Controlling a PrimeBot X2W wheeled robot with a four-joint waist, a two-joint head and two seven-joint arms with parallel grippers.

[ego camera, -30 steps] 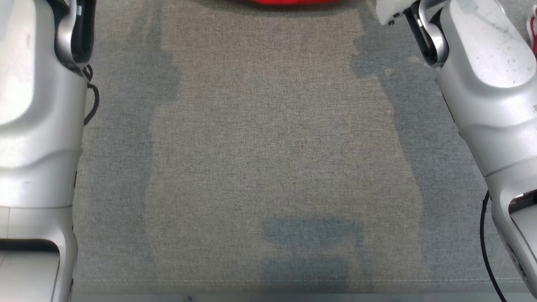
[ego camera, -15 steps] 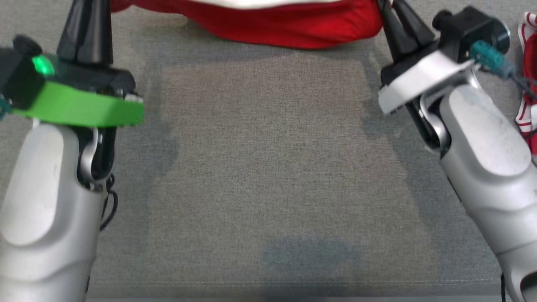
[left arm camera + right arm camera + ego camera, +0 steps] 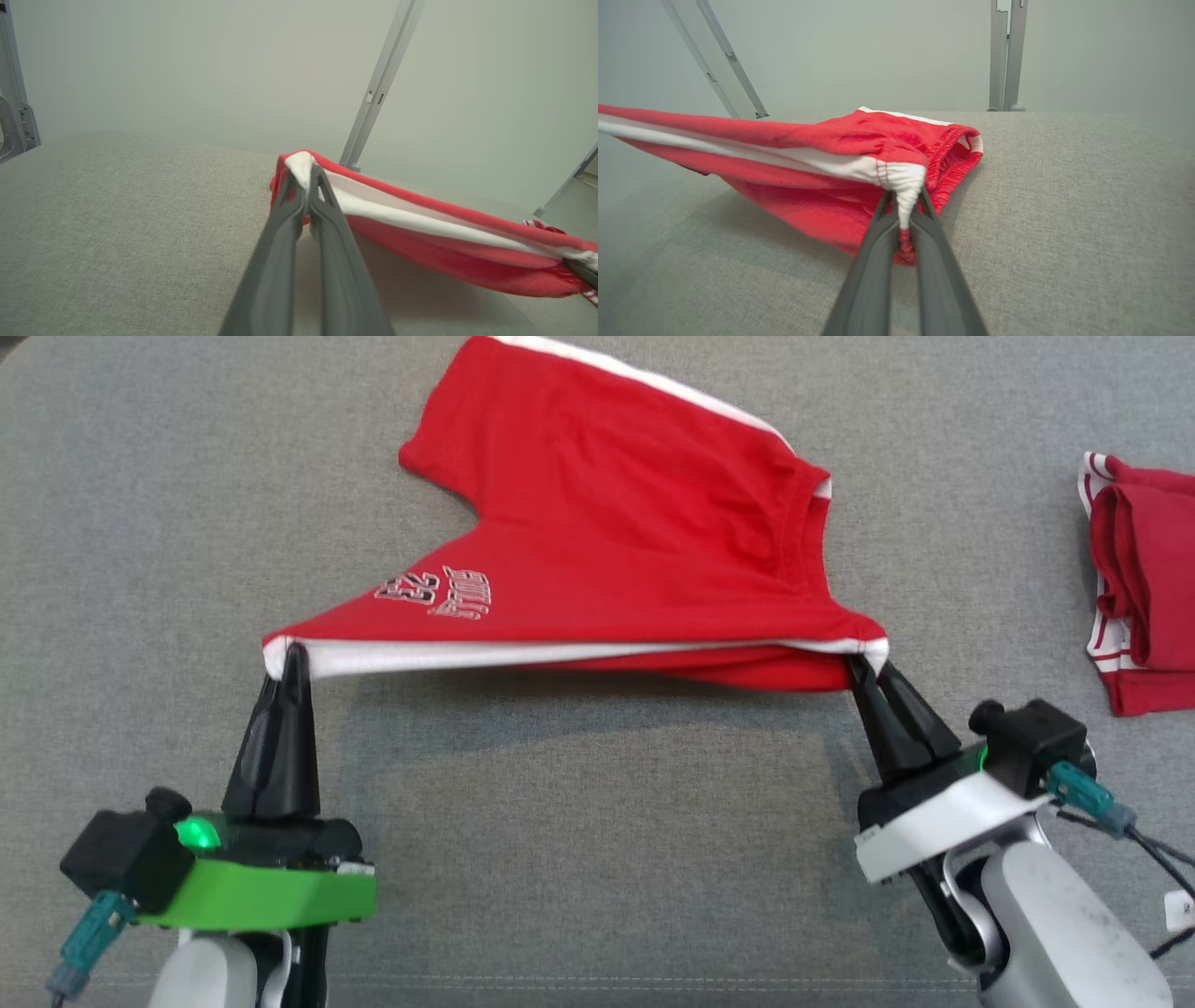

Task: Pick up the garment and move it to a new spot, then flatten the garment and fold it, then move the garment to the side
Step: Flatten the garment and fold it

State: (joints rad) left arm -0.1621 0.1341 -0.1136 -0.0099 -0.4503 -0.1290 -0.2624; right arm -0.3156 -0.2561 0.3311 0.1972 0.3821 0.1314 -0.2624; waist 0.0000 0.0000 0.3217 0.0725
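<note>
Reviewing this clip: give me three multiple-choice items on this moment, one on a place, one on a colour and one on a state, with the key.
1. Where does the folded garment lie?
A. on the robot's right
B. on the robot's left
C. at the centre, nearest the robot

2. What colour is the stripe along the stretched edge of the held shorts?
A. black
B. white
C. yellow

3. How do the left gripper and right gripper stand?
A. both open
B. one open, one shut
C. both shut on the shorts

Key:
1 A: it sits at the head view's right edge.
2 B: a white band runs between the two grippers.
3 C: each wrist view shows a white corner pinched.
</note>
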